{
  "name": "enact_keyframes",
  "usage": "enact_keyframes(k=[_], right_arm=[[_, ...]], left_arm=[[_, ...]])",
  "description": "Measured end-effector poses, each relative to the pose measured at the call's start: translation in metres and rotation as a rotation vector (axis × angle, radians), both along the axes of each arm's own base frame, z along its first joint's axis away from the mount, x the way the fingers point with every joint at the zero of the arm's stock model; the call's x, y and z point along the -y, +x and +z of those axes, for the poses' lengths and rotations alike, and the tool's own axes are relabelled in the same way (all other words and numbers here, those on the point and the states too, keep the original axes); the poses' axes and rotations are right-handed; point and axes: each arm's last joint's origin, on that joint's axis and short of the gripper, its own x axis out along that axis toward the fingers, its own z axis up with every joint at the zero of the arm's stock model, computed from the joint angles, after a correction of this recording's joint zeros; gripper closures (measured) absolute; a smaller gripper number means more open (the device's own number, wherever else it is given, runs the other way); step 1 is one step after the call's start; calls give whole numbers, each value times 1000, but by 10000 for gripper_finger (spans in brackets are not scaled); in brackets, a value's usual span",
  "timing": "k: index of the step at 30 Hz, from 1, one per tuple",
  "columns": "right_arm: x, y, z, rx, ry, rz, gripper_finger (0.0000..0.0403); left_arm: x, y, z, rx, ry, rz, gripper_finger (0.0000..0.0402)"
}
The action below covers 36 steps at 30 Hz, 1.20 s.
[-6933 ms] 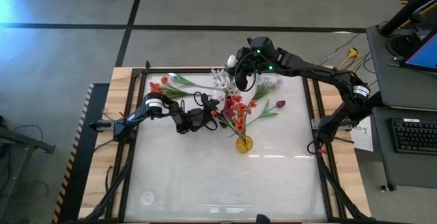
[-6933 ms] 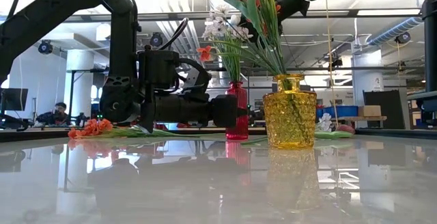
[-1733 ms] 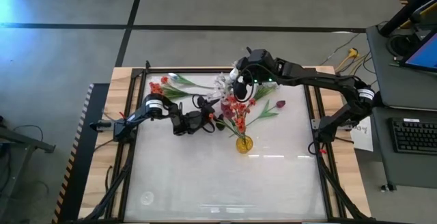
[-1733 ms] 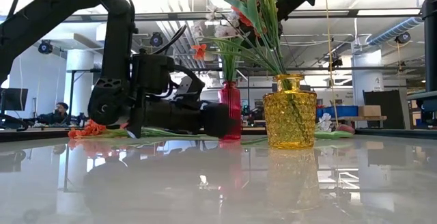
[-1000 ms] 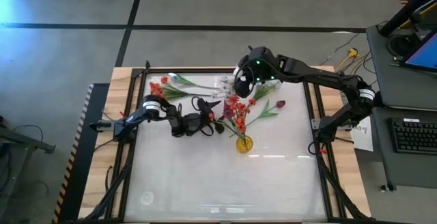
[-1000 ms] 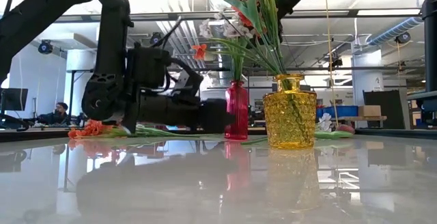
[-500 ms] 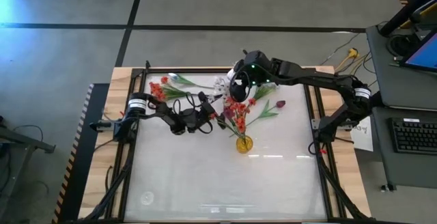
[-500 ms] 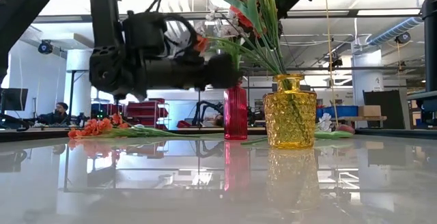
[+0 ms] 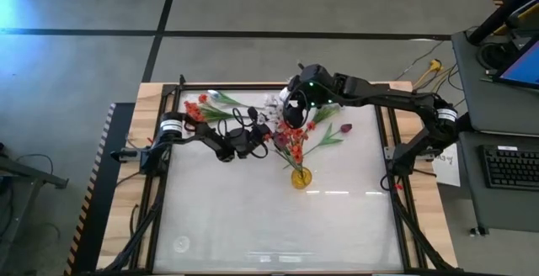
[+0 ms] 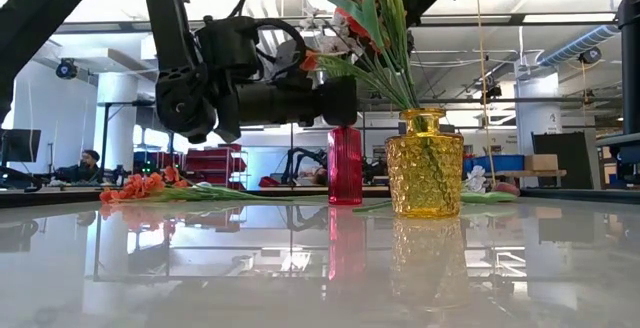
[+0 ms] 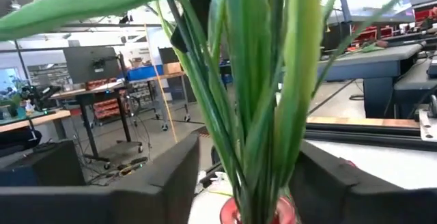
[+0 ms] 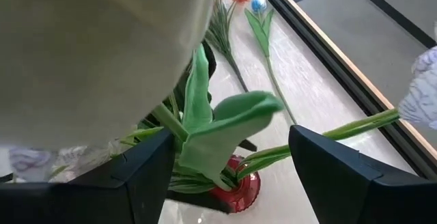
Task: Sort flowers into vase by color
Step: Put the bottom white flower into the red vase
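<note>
Low view: long green-stemmed artificial flowers stand in a yellow textured glass vase and a slim red glass vase, side by side on the glossy white table; orange blossoms lie at its far left. Left gripper straddles the red vase's stems; whether it pinches them is unclear. Right gripper hangs spread above them. Behind lies a workshop with desks; blooms are cut off overhead.
</note>
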Motion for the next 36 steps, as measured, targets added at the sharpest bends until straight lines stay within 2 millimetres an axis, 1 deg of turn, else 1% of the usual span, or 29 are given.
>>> enact_keyframes(k=[5, 8, 11, 13, 15, 17, 22, 27, 32, 36], right_arm=[[-2, -2, -3, -32, 23, 27, 123], [-3, -4, -5, -66, 5, 54, 113], [-3, -4, -5, -86, -51, 105, 105], [-4, -5, -5, -100, -106, 155, 102], [-4, -7, -4, -113, -146, 191, 101], [-1, -8, -2, -124, -159, 186, 102], [7, -12, 5, -95, -58, 63, 108], [8, -12, 12, -33, 53, 89, 103], [9, -13, 12, -31, 90, 62, 86], [12, -16, 12, -43, 103, 46, 73]], left_arm=[[1, 0, -1, -5, -2, -1, 306], [1, 0, -1, -4, -2, -1, 349], [2, 0, -1, -3, -2, -3, 382], [3, -1, -1, -3, -3, -5, 395], [4, -2, -2, -4, -7, -9, 398], [5, -5, -4, 7, -21, -14, 396], [6, -15, -9, 5, -56, 9, 395], [8, -21, -9, -29, -36, 15, 395], [13, -22, -9, -49, -15, 7, 396], [12, -21, -9, -50, -14, 7, 396]])
